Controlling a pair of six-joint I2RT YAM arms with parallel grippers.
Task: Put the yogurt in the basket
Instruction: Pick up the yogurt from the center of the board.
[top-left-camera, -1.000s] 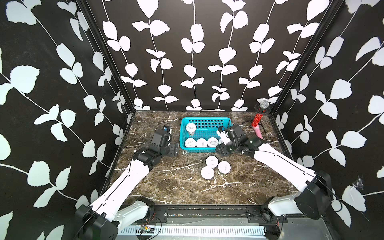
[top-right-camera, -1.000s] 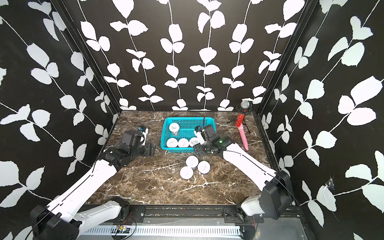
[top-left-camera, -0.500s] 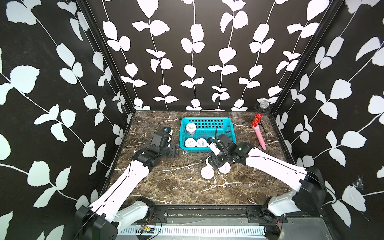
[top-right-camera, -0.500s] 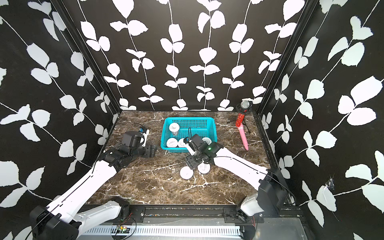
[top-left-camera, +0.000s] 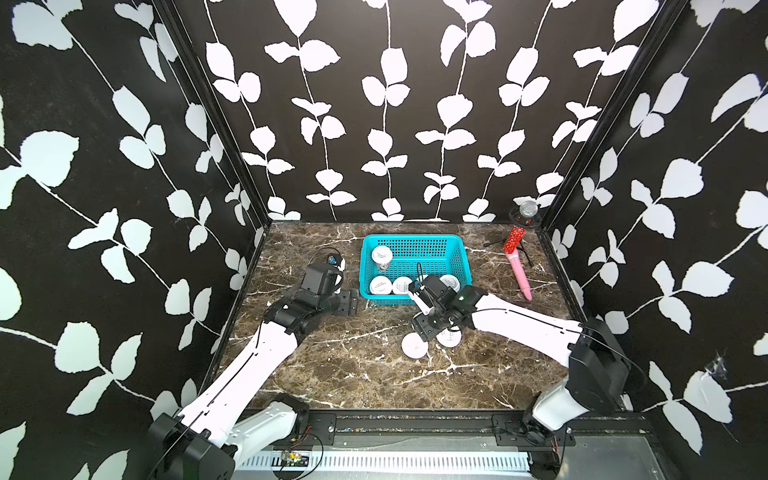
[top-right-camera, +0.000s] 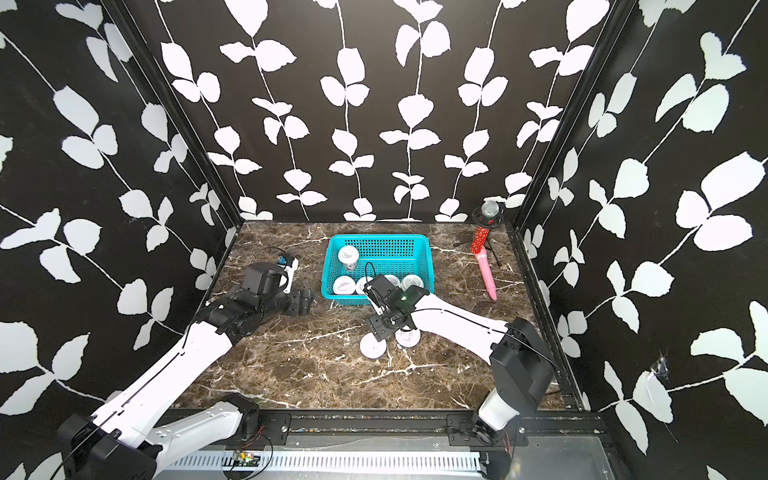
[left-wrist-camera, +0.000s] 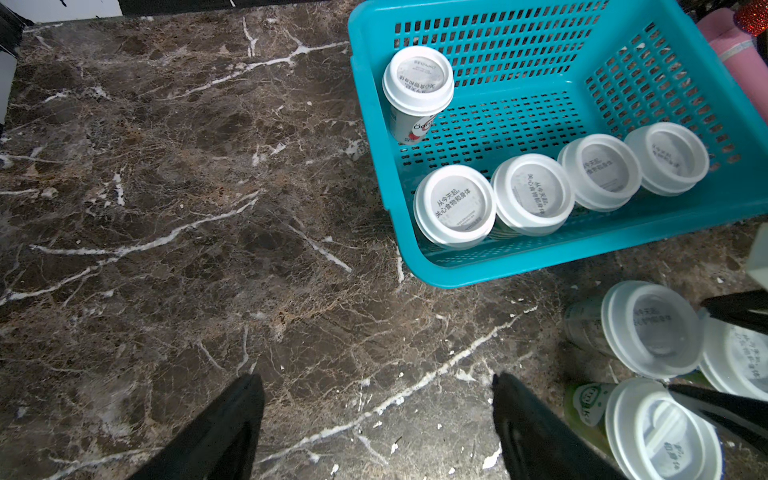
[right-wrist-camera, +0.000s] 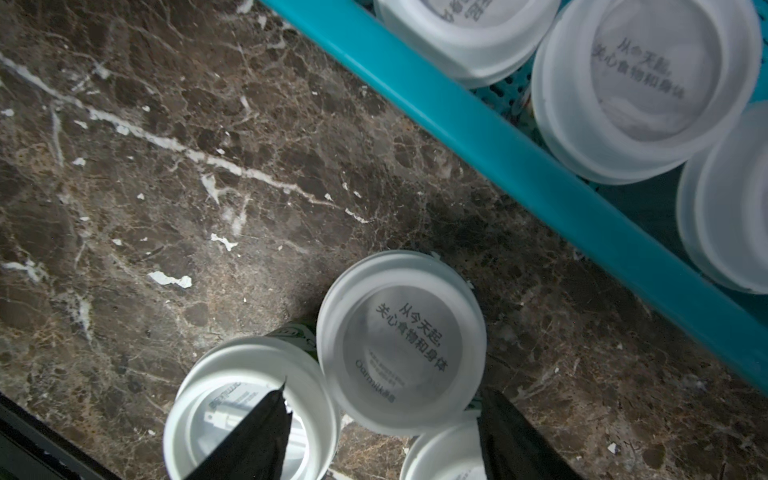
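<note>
The turquoise basket (top-left-camera: 455, 249) (top-right-camera: 422, 249) (left-wrist-camera: 519, 266) stands at the back middle of the marble table, with several white-lidded yogurt cups (left-wrist-camera: 455, 205) in it. Three more yogurt cups stand together on the table in front of it. My right gripper (top-left-camera: 422, 328) (right-wrist-camera: 384, 432) hangs over them, open. Its fingers (right-wrist-camera: 257, 432) sit on either side of the middle cup (right-wrist-camera: 401, 345), above its two neighbours (top-left-camera: 414, 345) (top-left-camera: 451, 337). My left gripper (top-left-camera: 347, 301) (left-wrist-camera: 378, 415) is open over bare marble to the left of the basket.
A pink microphone with a red glitter band (top-left-camera: 517, 266) lies at the back right, beside a small stand (top-left-camera: 528, 212) in the corner. Leaf-patterned walls close in the table on three sides. A black rail (top-left-camera: 415, 419) runs along the front edge.
My right gripper has come forward from the basket's front right corner and down over the three cups on the table. The left arm has not moved.
</note>
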